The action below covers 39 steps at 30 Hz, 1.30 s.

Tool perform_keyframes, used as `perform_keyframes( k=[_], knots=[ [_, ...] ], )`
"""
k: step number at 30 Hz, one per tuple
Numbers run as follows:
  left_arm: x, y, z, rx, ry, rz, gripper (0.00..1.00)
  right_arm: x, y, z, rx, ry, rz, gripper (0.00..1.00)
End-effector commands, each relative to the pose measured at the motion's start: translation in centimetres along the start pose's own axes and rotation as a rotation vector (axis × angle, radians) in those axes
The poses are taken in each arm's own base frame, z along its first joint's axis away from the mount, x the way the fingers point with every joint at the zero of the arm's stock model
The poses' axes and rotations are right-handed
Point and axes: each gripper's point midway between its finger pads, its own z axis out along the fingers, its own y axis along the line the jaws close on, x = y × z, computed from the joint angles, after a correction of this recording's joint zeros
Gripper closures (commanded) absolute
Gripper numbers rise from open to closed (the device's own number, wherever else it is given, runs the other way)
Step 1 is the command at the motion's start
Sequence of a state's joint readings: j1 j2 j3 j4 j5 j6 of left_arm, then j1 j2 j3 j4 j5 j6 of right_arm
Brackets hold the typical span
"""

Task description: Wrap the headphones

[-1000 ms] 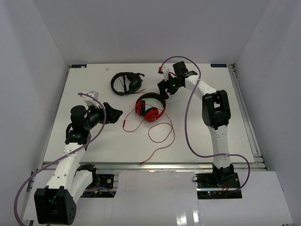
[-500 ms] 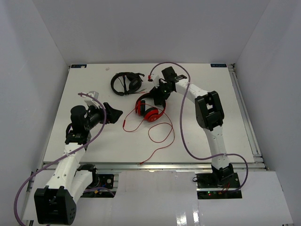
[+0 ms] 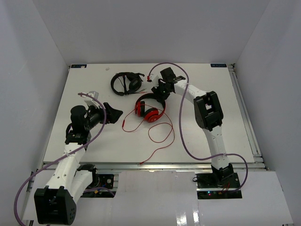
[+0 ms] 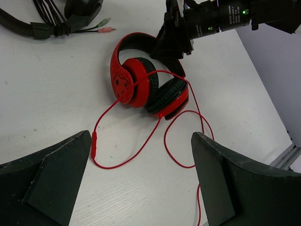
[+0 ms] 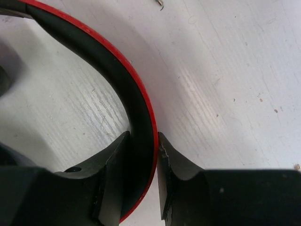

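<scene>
- Right tool point(image 3: 158, 96) is clenched on the headband point(image 5: 136, 108) of the red headphones point(image 3: 149, 109). The right wrist view shows one finger point(image 5: 113, 169) against the black inner padding and the other pressed to the red outer edge.
- The grip sits on the arch of the band, at the far-right side of the headphones as seen from above. From the left wrist view the right tool point(image 4: 170, 52) comes in from the far side and covers that part of the band.
- The red headphones point(image 4: 146, 84) lie on the white surface point(image 3: 117, 146), about mid-width and somewhat toward the far half. The two earcups point(image 4: 155, 89) are folded close together: one shows its red shell, the other its black pad.
- The red cable point(image 3: 162, 136) is loose and unwrapped. One run drapes across the earcups, and the rest snakes in open loops over the surface toward the near edge.
- An inline remote point(image 4: 92, 143) on the cable point(image 4: 181, 141) lies flat, to the near-left of the earcups.
- Left tool point(image 3: 113, 113) is released, with its fingers spread wide and nothing between them. It sits left of the red headphones, near them but not touching.
- In its own view the left tool point(image 4: 141, 136) frames the earcups and cable loops between its fingers point(image 4: 51, 179).
- A black headset point(image 3: 126, 83) with bundled cord lies farther back and to the left, apart from the red pair. Its green and pink plugs point(image 4: 104, 26) point toward the red headband.
</scene>
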<state>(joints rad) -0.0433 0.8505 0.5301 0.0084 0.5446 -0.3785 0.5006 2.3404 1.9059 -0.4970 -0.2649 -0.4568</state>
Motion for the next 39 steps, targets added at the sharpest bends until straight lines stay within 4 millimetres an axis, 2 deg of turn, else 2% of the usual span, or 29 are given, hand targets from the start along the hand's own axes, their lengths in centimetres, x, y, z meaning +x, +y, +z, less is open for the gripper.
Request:
perform_keyframes(
  k=[1,3,4,6,10,11,13,15,20,22,25,31,35,38,39],
  knots=[
    [-1.0,-1.6,-0.2,0.059,-0.027,-0.032,0.02,0.7,1.5,-1.1,-0.052,0.007,0.036,0.83],
    [-0.9,-1.8,-0.1,0.077,-0.02,-0.043,0.02,0.5,1.9,-2.4,-0.055,-0.005,0.071,0.92],
    [-0.8,-2.1,0.0,0.09,-0.014,-0.042,0.02,0.9,2.3,-2.7,-0.058,0.0,0.085,0.92],
    [-0.7,-2.4,-0.1,0.114,-0.009,-0.025,0.02,-0.2,2.7,-5.5,-0.035,-0.035,0.138,0.92],
    [0.0,-4.0,-0.3,0.187,0.004,0.018,0.02,-0.9,2.5,-10.0,0.048,-0.084,0.247,0.92],
    [0.0,-4.5,-0.4,0.205,0.007,0.024,0.02,-1.0,2.4,-10.9,0.065,-0.097,0.271,0.92],
    [0.0,-6.4,-0.9,0.249,-0.005,0.042,0.02,-1.2,2.6,-13.9,0.11,-0.142,0.34,0.92],
    [-0.6,-8.6,-2.0,0.297,-0.045,0.069,0.02,-2.3,2.8,-17.3,0.144,-0.219,0.4,0.92],
    [-1.3,-12.3,-3.7,0.385,-0.076,0.048,0.02,-2.0,2.0,-22.6,0.19,-0.359,0.6,0.92],
    [-1.1,-13.7,-4.0,0.429,-0.067,0.031,0.02,-1.4,0.9,-24.1,0.225,-0.386,0.659,0.92],
    [-0.9,-15.5,-3.5,0.458,-0.066,0.006,0.02,-0.9,0.4,-25.9,0.249,-0.428,0.736,0.92],
    [2.4,-21.3,-0.7,0.506,-0.008,0.097,0.02,-0.7,0.5,-28.0,0.284,-0.487,0.803,0.92],
    [3.5,-24.8,1.1,0.537,-0.09,0.223,0.02,-0.8,-0.5,-29.7,0.302,-0.52,0.877,0.92],
    [5.7,-25.7,2.9,0.561,-0.138,0.331,0.02,-0.7,-1.1,-30.6,0.307,-0.533,0.931,0.92],
    [5.7,-25.9,3.2,0.571,-0.187,0.349,0.02,-0.7,-1.1,-30.7,0.301,-0.534,0.941,0.92]
  ],
)
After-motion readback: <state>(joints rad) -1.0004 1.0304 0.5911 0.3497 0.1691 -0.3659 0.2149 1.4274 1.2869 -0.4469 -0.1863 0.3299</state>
